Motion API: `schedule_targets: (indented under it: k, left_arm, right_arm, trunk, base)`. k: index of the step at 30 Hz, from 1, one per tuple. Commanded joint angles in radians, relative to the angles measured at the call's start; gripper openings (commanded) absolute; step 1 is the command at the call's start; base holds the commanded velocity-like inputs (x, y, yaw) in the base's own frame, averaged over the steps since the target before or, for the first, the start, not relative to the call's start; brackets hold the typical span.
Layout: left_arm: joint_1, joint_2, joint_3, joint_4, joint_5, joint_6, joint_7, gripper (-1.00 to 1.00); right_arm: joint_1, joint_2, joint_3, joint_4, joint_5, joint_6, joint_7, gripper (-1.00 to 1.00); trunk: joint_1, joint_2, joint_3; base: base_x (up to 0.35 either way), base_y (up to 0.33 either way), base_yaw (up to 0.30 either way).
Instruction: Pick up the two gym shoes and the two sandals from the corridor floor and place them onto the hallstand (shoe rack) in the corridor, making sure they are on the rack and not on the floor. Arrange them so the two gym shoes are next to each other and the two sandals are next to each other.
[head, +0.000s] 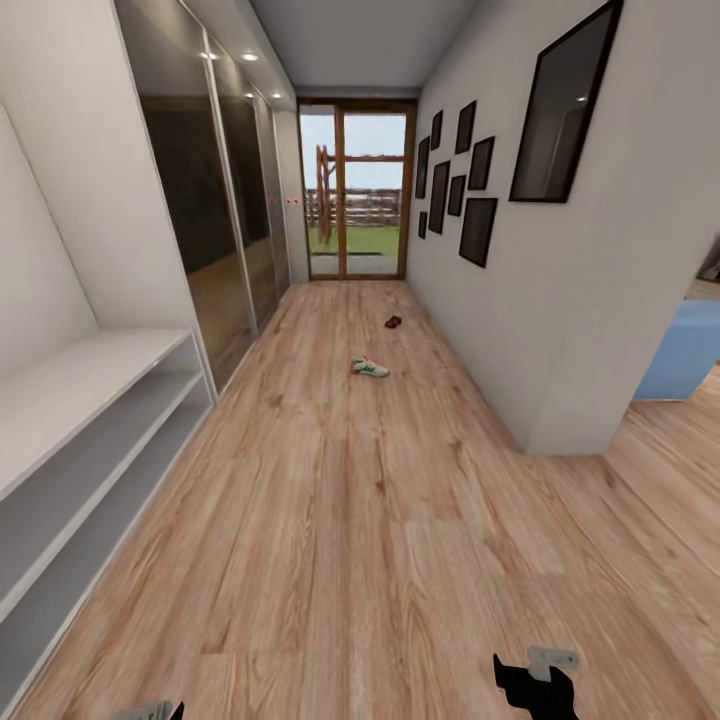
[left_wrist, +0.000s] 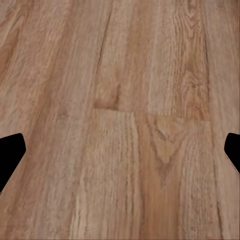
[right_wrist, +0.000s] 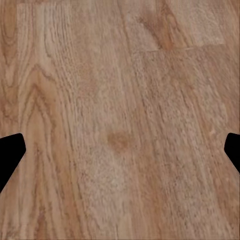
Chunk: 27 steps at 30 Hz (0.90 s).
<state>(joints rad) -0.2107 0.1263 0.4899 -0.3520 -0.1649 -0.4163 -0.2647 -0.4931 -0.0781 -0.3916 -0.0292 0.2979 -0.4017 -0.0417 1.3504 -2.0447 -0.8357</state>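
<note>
Far down the corridor floor (head: 380, 520), a gym shoe (head: 369, 367) lies off-white with green stripes. Beyond it, near the right wall, sits a small dark-brown sandal (head: 393, 322); at this distance I cannot tell whether it is one sandal or a pair. The pale-grey hallstand (head: 90, 400) runs along the left wall with its two open shelf compartments. My right gripper (head: 535, 685) and left gripper (head: 165, 712) hang low at the near edge, far from the shoes. In each wrist view the gripper (left_wrist: 120, 155) (right_wrist: 120, 155) is open over bare planks.
Mirrored wardrobe doors (head: 230, 200) line the left wall past the hallstand. A glass door (head: 355, 190) closes the corridor's far end. The right wall (head: 560, 330) carries dark frames and ends at a corner, with a blue object (head: 685, 350) behind it.
</note>
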Motion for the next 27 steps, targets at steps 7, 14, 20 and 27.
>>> schedule_targets:
  k: [7,14,20,27]
  left_arm:
    - [-0.001,-0.001,0.009,0.001,-0.010,-0.004,-0.005,1.00]
    - [-0.001,-0.001,0.009,0.001,-0.010,-0.004,-0.005,1.00]
    - [-0.001,-0.001,0.009,0.001,-0.010,-0.004,-0.005,1.00]
    - [-0.001,-0.001,0.009,0.001,-0.010,-0.004,-0.005,1.00]
  right_arm:
    - [-0.001,0.000,-0.006,0.002,0.010,-0.003,-0.005,1.00]
    - [-0.001,0.000,-0.006,0.002,0.010,-0.002,-0.007,1.00]
    - [-0.001,0.000,-0.006,0.001,0.010,-0.003,-0.007,1.00]
    - [-0.001,-0.001,-0.006,0.000,0.009,-0.003,-0.007,1.00]
  trunk:
    - [0.000,0.000,-0.001]
    - [0.000,0.000,-0.001]
    - [0.000,0.000,-0.001]
    - [0.000,0.000,-0.001]
  base:
    - [0.340,0.000,0.000]
    - [0.340,0.000,0.000]
    - [0.340,0.000,0.000]
    - [0.340,0.000,0.000]
